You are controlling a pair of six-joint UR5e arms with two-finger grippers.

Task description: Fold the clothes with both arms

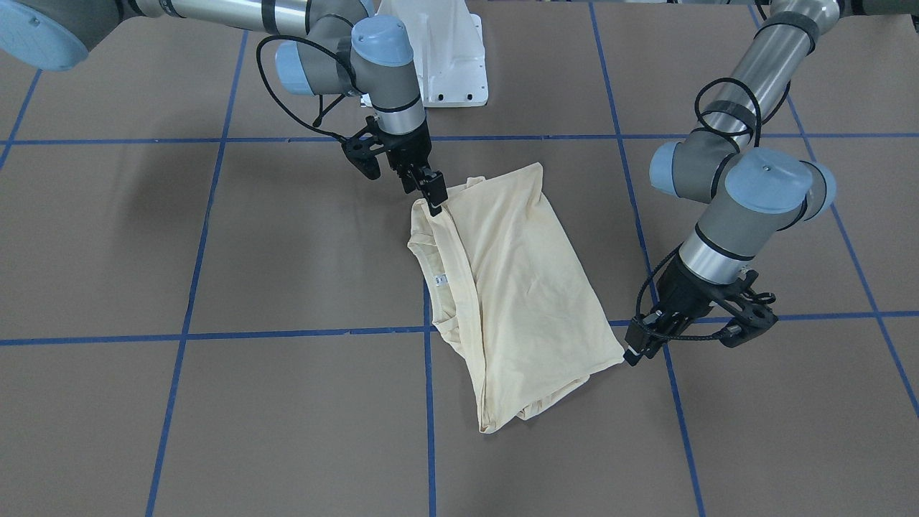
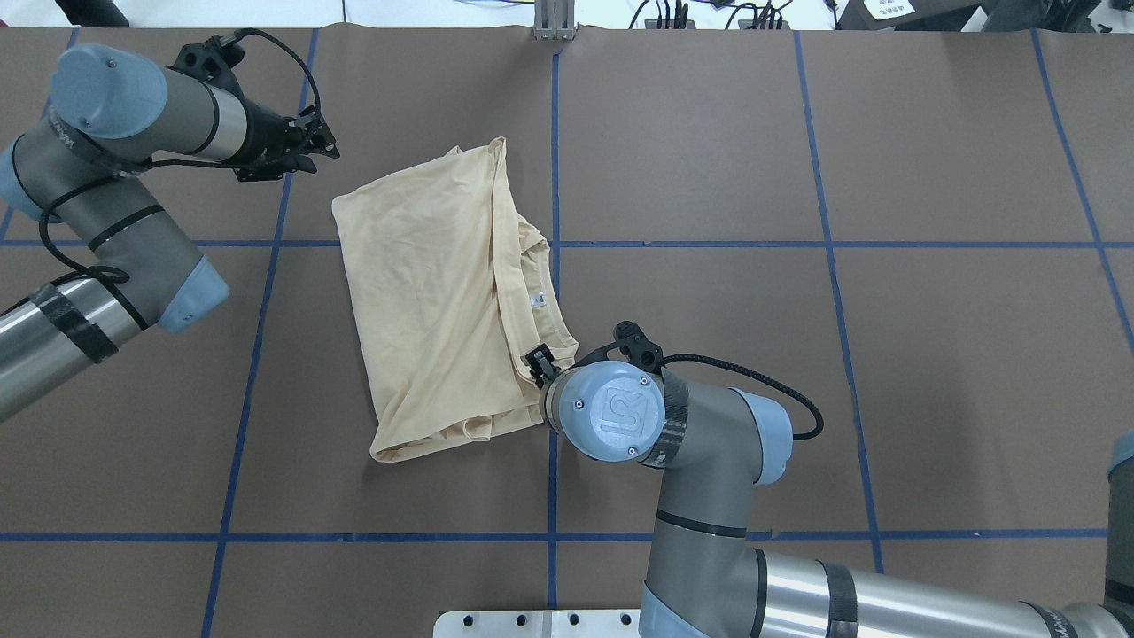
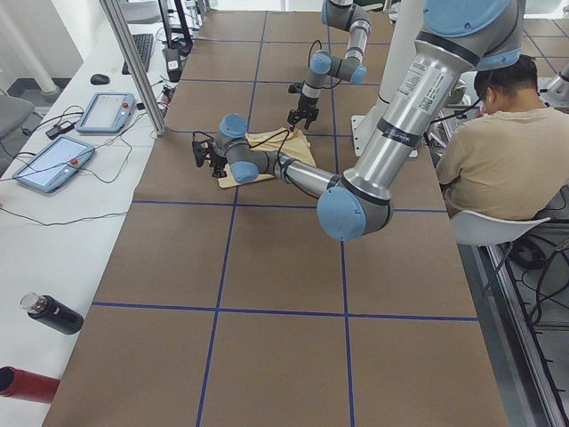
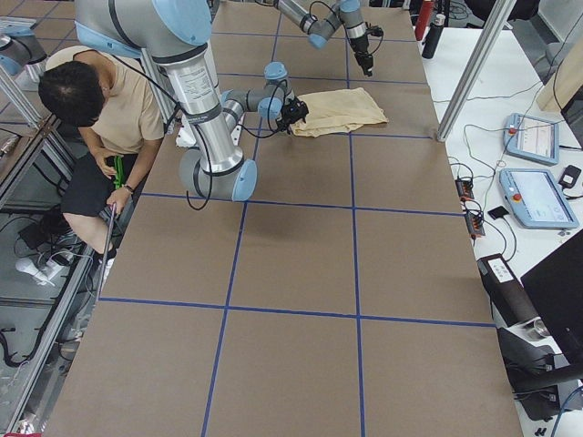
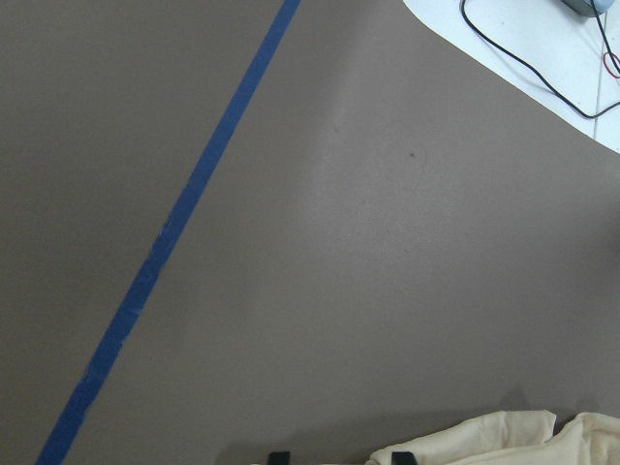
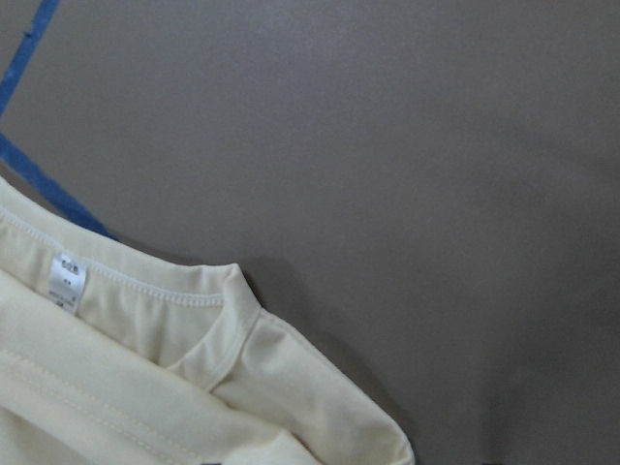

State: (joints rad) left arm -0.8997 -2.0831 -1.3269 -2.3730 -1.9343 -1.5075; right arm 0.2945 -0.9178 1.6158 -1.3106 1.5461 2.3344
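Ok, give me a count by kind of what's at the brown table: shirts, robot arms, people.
Shirt: 1
Robot arms: 2, left arm and right arm
Person: 1
Total: 4

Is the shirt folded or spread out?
Folded: the shirt lies as a narrow stack of layers, the top layer partly covers the collar, and no sleeves stick out.

Thin matt cloth T-shirt point(image 1: 517, 280), matt table point(image 1: 287, 251)
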